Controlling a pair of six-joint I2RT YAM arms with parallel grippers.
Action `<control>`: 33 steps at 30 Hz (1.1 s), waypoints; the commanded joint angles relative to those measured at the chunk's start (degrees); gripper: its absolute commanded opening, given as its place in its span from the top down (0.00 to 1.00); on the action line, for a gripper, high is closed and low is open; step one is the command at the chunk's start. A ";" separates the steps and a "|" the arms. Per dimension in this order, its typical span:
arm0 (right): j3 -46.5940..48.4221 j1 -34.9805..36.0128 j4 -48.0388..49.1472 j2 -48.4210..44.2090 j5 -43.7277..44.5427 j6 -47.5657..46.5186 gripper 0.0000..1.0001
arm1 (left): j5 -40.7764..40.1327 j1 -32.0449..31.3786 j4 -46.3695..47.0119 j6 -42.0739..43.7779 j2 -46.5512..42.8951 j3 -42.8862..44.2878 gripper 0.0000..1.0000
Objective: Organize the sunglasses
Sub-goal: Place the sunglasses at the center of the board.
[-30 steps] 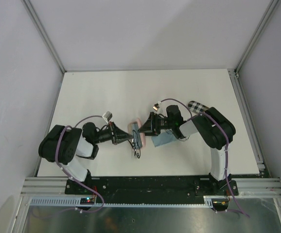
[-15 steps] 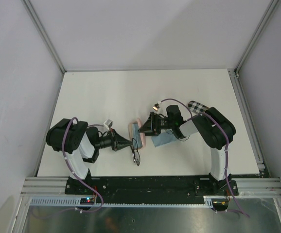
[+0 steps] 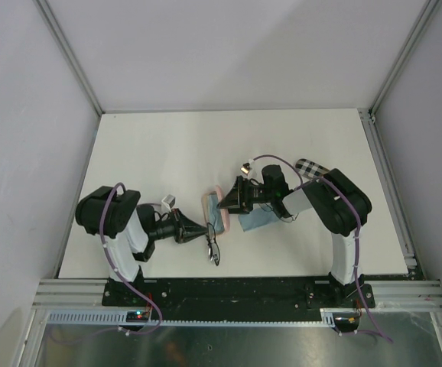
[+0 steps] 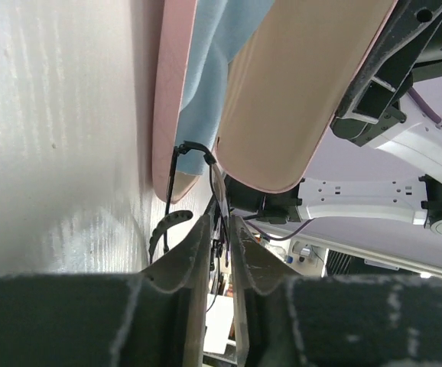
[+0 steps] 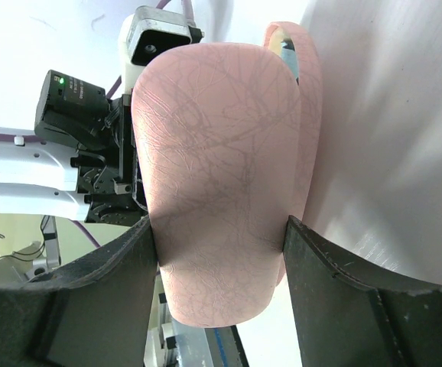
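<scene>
Top external view is showing your left arm reaching in low from the left, with the left tool (image 3: 206, 234) pointing right across the white desk (image 3: 167, 153). The sunglasses (image 3: 215, 248), the dark wire pair, are sitting right at its tip, just beside the near end of the open pink case (image 3: 224, 222), between the case and the near edge of the desk.

On the left wrist cam, that tool's fingers are standing only a narrow gap apart with the thin frame running up between them. Honestly I'm not able to tell whether they're actually pinching the wire or just flanking it. The frame is poking up toward the mouth of the case, where a blue cloth is showing.

Moving right, your right tool (image 3: 225, 202) is coming in from the other side and clamping the pink lid. On the right wrist cam the lid is filling the space between both fingers, so you're definitely holding it there.

A light blue cloth (image 3: 258, 221) is lying under the right arm, and the checkered case (image 3: 310, 167) is peeking out further right.
</scene>
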 commanded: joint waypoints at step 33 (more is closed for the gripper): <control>1.14 -0.83 -0.64 -1.90 -0.10 -2.54 0.52 | -16.19 -3.35 -40.13 25.51 -27.60 7.80 0.51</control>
